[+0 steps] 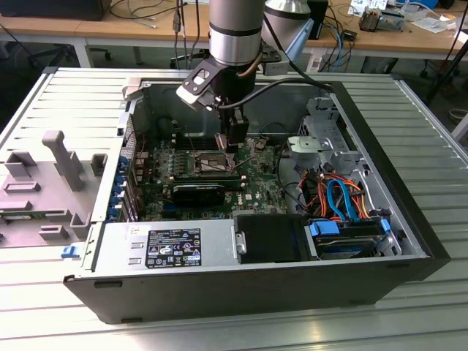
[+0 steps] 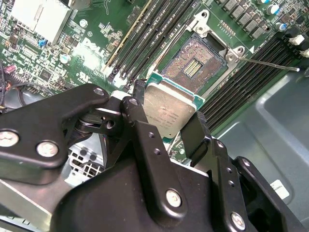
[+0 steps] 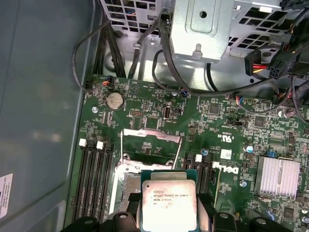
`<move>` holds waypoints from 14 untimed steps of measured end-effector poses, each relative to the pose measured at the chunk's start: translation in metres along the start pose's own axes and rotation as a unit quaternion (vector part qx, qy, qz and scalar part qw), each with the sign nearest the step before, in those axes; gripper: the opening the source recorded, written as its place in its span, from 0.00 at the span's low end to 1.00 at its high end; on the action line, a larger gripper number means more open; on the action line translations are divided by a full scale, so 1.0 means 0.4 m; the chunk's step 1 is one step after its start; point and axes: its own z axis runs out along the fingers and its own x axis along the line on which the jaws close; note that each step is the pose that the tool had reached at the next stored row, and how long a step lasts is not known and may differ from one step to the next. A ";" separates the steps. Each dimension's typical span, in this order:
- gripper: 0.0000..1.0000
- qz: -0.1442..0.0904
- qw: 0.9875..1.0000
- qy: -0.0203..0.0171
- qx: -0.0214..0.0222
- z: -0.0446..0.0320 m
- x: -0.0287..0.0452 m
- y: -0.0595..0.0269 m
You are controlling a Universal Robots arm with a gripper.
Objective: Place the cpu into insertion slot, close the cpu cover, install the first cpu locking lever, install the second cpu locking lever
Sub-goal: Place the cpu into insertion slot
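Second wrist view: cpu [image 2: 169,112] between fingers [image 2: 193,133]

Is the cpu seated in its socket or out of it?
Out: the tool grips the cpu by its edges, clear of the socket, whose pin field lies bare.

The exterior view looks steeply down from farther off at the open computer case [image 1: 219,292]. Both wrist views hover close above its motherboard [image 2: 87,43] [image 3: 217,121], facing down.
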 end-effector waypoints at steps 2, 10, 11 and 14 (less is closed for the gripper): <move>0.54 0.001 1.000 0.000 0.000 0.000 0.000 0.000; 0.54 0.009 1.000 0.000 0.000 0.000 0.000 0.000; 0.54 0.009 1.000 0.000 0.000 0.000 0.000 0.000; 0.54 0.012 1.000 0.000 0.000 0.000 0.000 0.000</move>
